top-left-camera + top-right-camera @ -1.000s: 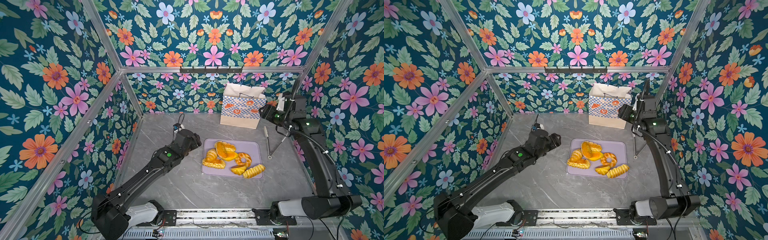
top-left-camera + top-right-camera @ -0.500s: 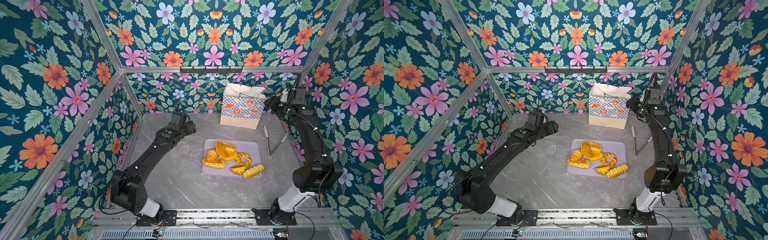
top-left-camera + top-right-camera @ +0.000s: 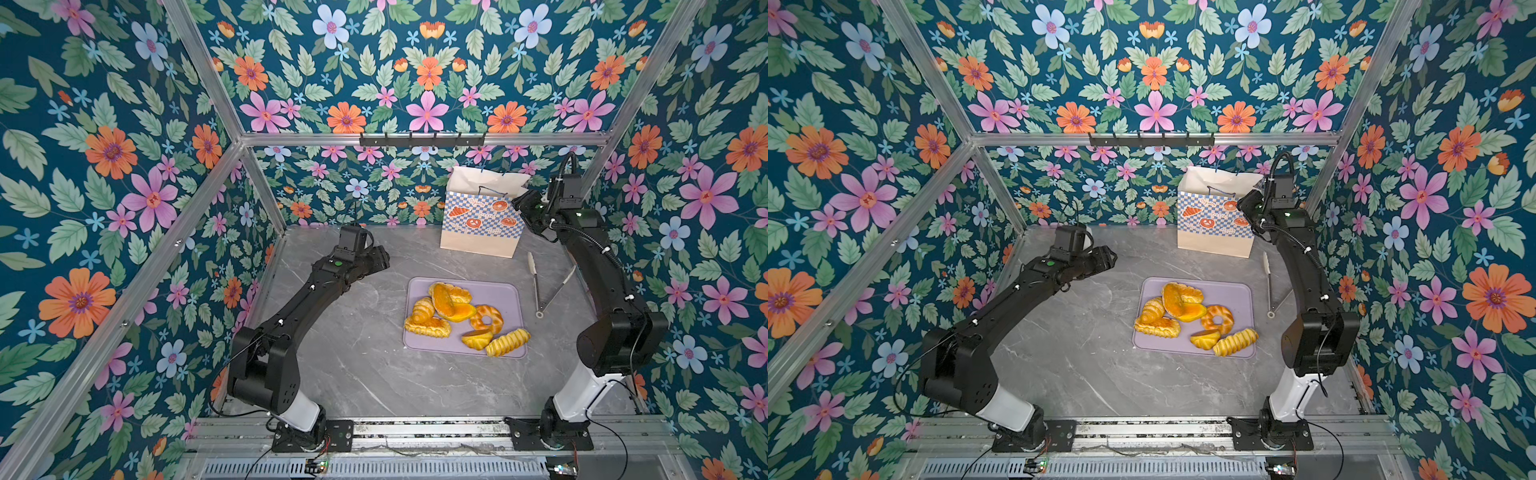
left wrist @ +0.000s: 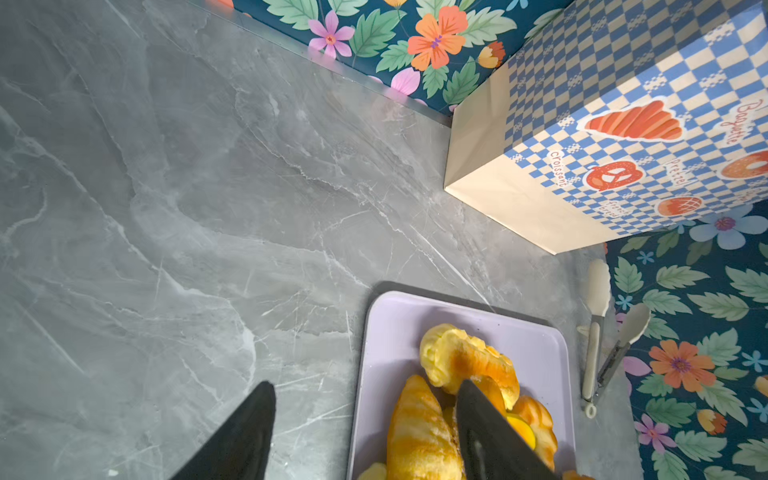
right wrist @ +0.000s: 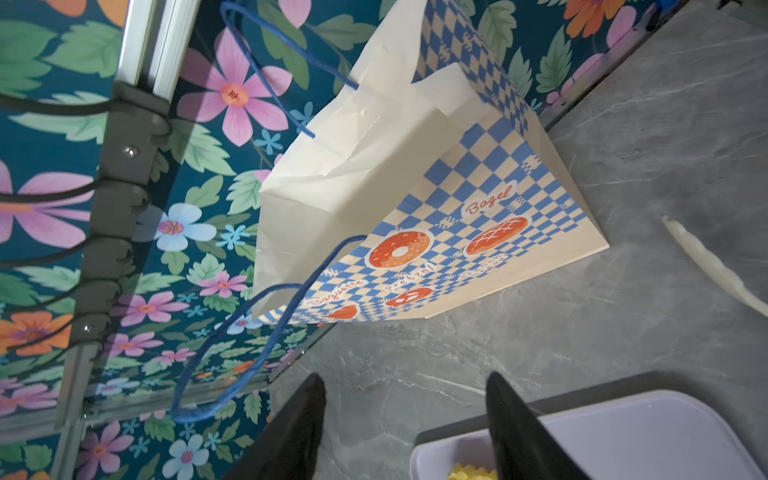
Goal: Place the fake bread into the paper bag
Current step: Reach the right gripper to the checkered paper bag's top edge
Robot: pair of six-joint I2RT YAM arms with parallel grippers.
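The glossy golden-yellow and orange-brown toy pastries (image 3: 455,318) lie heaped on the flat lilac tray (image 3: 505,293) mid-table. The tall cream paper bag with the blue-checkered band (image 3: 478,216) stands upright by the floral back wall (image 3: 353,195), well apart from them. My left gripper (image 4: 365,384) hovers near the tray's corner and my right gripper (image 5: 405,376) just beside the bag's top, both with jaws spread around nothing. I judge this the approach before a pick: my left must drop around one pastry and close, while my right steadies the bag's mouth open.
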